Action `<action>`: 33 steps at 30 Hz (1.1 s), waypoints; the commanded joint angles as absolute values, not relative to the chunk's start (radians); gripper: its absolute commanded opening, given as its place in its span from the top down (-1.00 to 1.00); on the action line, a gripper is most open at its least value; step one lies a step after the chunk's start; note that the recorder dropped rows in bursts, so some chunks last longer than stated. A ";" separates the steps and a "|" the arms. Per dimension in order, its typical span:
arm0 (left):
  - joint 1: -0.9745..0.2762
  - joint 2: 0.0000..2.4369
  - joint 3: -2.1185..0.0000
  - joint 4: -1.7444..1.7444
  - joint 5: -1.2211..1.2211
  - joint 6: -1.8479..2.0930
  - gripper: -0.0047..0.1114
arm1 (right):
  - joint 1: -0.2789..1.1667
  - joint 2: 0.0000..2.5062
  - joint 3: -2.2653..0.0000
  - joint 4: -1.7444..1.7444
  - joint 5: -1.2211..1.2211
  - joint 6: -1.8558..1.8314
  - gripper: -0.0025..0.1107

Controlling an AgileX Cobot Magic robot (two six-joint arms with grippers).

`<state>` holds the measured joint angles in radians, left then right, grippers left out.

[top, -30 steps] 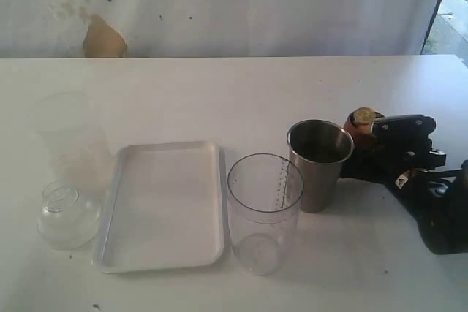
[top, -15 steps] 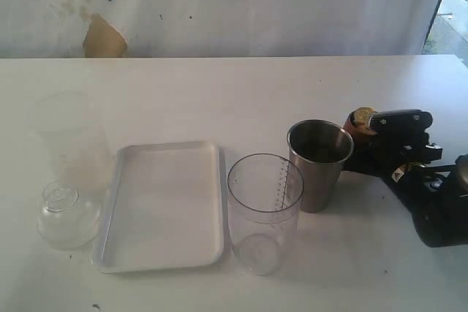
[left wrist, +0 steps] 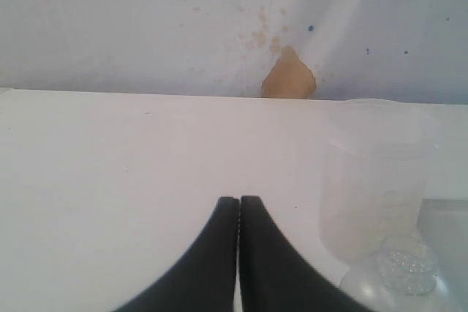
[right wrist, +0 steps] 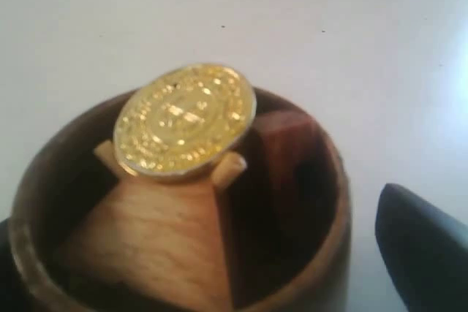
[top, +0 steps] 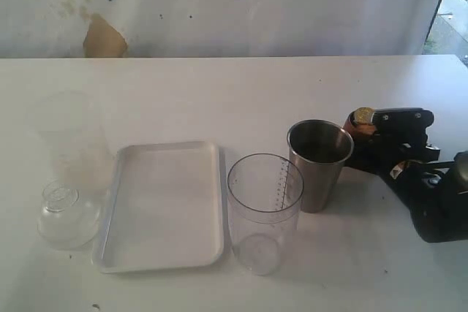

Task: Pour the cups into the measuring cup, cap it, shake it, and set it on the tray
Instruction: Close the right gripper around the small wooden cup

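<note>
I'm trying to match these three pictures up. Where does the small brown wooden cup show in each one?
Exterior view: the wooden cup is far right, just behind the steel tumbler.
Left wrist view: not in it.
Right wrist view: the cup fills most of the picture, seen close from above.
Shared landmark: the gold coin sticking out of the cup.

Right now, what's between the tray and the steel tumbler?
The measuring cup stands upright between the tray and the steel tumbler, a little nearer the camera. The exterior view shows it; neither wrist view covers that stretch.
</note>
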<state>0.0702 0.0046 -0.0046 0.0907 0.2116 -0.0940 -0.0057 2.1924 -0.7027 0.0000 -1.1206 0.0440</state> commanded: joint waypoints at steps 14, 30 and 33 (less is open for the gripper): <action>0.067 0.000 0.000 0.090 0.203 -0.097 0.90 | -0.011 2.209 -0.755 0.000 -1.039 0.048 -0.74; 0.067 0.000 0.000 0.090 0.203 -0.097 0.90 | -0.011 2.210 -0.767 0.000 -1.009 0.048 -0.26; 0.067 0.000 0.000 0.090 0.203 -0.097 0.90 | -0.011 2.210 -0.767 0.000 -0.991 0.048 0.39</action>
